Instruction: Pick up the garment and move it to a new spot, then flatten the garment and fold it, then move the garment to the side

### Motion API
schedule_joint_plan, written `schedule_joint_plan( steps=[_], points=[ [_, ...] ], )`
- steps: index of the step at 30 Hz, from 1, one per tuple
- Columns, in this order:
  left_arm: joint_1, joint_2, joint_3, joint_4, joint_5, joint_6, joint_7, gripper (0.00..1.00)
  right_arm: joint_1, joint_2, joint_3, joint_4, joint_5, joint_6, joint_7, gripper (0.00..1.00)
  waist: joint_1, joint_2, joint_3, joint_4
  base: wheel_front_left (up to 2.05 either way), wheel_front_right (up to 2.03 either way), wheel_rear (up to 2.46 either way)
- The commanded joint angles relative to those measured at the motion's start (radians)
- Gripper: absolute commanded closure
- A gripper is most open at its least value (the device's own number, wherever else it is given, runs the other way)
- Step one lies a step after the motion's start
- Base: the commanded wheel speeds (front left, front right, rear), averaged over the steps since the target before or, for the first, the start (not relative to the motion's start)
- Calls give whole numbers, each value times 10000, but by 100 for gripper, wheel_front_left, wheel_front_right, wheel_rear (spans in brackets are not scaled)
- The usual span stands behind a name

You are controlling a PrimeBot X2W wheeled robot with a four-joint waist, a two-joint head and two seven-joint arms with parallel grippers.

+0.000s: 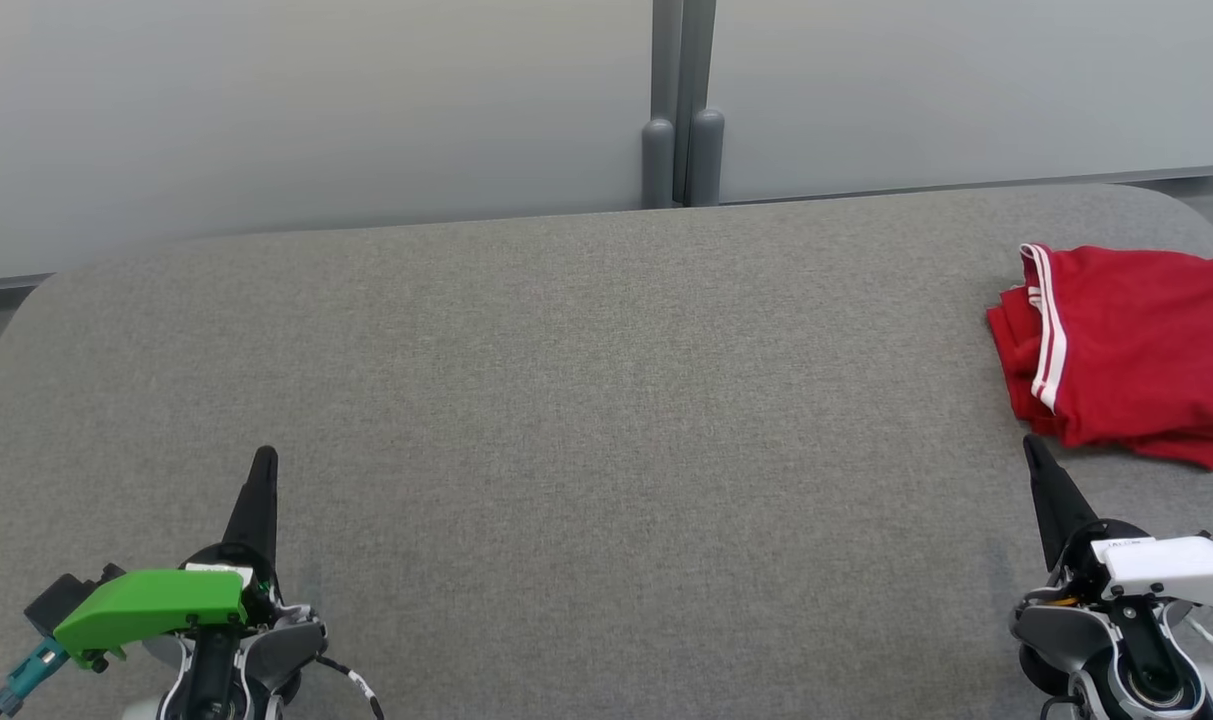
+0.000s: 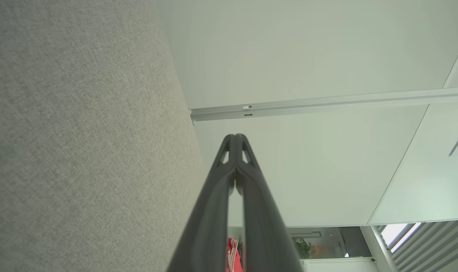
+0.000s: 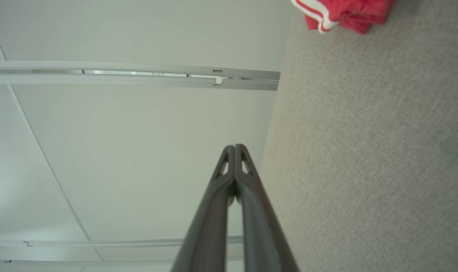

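Garment (image 1: 1131, 355): soft red cloth, white-striped, folded on coarse grey fabric (image 1: 586, 420).

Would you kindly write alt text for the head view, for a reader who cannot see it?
A red garment with white stripes lies loosely folded at the far right of a grey fabric-covered table. Both shut and empty, the left gripper sits at lower left and the right gripper at lower right, its tip close to the garment's near edge.

left gripper (image 1: 264, 458): tapered black fingers (image 1: 256, 510), bright green plastic cover (image 1: 151, 605), teal connector (image 1: 26, 675), thin black cable (image 1: 351, 680); right gripper (image 1: 1032, 448): white plastic cover (image 1: 1181, 565).
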Motion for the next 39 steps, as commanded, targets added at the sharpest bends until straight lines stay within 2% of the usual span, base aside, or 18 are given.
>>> schedule_joint_plan(
  steps=[1, 12, 39],
  points=[
    [-190, -63, 80, 7, -154, -100, 60, 100, -139, -14, -38, 25, 196, 7, 55, 100, 0, 37, 4, -3, 0, 0, 0],
    [-264, -206, 358, 111, -608, -311, 224, 100, -182, 1, -178, 108, 868, 7, 199, 100, 0, 41, 48, -36, 0, 0, 0],
    [-247, -206, 360, 100, -568, -294, 234, 100, -189, 45, -239, 105, 732, 7, 246, 100, 0, 41, 48, -36, 0, 0, 0]
  ],
)
